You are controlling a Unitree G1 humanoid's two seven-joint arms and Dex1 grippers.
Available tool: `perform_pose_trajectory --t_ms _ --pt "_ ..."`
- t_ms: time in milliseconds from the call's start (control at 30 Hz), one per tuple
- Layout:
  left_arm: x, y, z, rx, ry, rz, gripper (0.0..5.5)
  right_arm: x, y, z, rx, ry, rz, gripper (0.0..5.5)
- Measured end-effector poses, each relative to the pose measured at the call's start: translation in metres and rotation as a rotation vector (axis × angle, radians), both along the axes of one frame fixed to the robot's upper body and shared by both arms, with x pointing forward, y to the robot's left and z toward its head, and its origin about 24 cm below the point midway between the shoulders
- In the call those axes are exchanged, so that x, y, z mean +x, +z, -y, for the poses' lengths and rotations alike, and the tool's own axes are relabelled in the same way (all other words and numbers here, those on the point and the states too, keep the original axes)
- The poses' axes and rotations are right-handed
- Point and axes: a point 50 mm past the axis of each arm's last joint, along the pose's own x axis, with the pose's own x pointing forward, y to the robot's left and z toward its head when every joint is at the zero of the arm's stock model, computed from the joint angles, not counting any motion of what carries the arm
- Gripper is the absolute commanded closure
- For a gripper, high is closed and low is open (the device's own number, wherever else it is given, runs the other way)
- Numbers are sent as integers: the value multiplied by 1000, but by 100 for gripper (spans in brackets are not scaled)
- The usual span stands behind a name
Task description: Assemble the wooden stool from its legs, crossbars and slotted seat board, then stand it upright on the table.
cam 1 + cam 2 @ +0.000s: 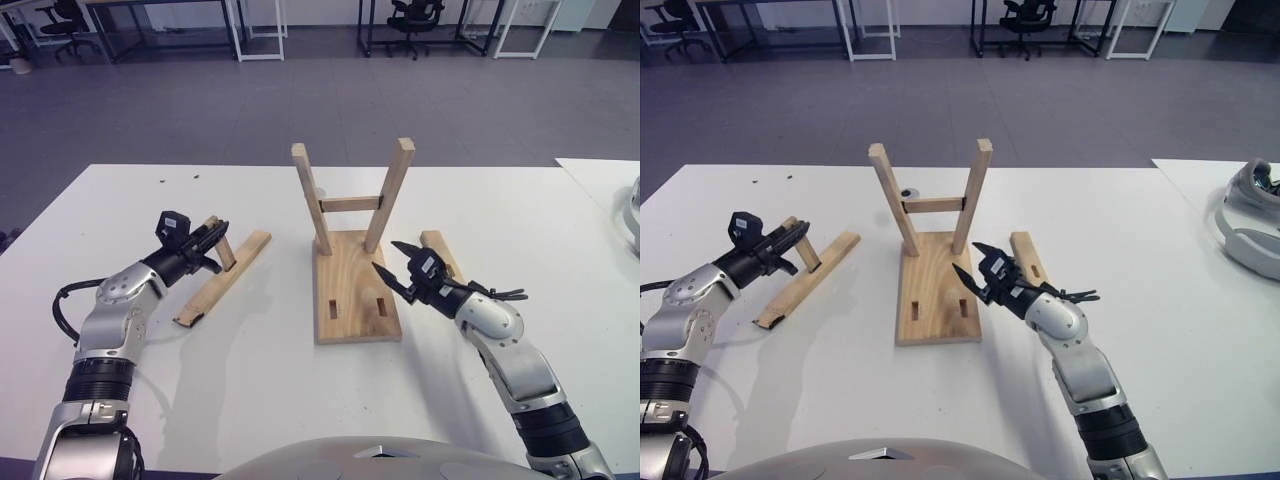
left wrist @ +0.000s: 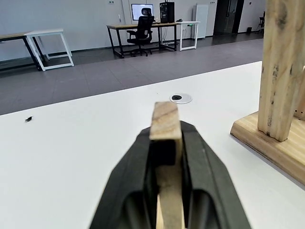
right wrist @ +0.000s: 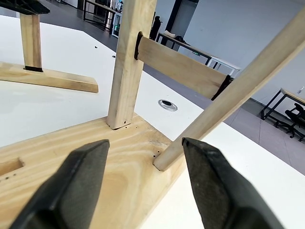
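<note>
The slotted seat board [image 1: 352, 300] lies flat mid-table. Two legs [image 1: 311, 195] stand in its far slots, joined by a crossbar [image 1: 350, 203]; the two near slots [image 1: 334, 308] are bare. At left, another leg [image 1: 228, 277] lies on the table with a short wooden crossbar [image 2: 166, 117] rising from it, and my left gripper [image 1: 218, 240] is shut on that crossbar. My right gripper [image 1: 385, 258] is open just above the board's right edge, facing the standing legs [image 3: 127, 62]. A further leg [image 1: 440, 250] lies behind it.
A white headset [image 1: 1248, 218] rests on the neighbouring table at far right. A round cable grommet [image 1: 910, 193] sits in the table behind the stool. Bare white tabletop [image 1: 250, 390] stretches in front. Desks and chairs stand far behind.
</note>
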Motion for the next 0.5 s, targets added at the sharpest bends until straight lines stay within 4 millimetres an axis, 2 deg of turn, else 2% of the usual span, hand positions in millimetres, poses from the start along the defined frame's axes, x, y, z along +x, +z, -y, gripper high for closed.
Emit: perform_pose_trajectory --t_ms 33,67,100,167,267,333,400,500 --pt "0 -1 -1 -4 0 6 510 0 0 0 -2 2 2 265" --pt "0 -1 -3 -21 3 7 472 1 1 -1 -2 4 5 265" --pt "0 -1 -6 -30 9 9 458 3 3 -1 -3 6 16 265" --pt "-14 -30 -9 -22 24 -154 424 5 7 -2 -3 8 32 265" --pt "-8 -10 -4 25 -29 -96 374 6 7 -4 4 6 37 265" --pt "-9 -5 -4 120 -66 -109 337 6 7 -5 6 2 38 265" --pt "-14 -7 -10 199 -71 -179 306 6 4 -6 -1 -6 35 265" --pt "-27 -21 -18 213 -58 -323 262 6 2 -9 -4 -3 31 265"
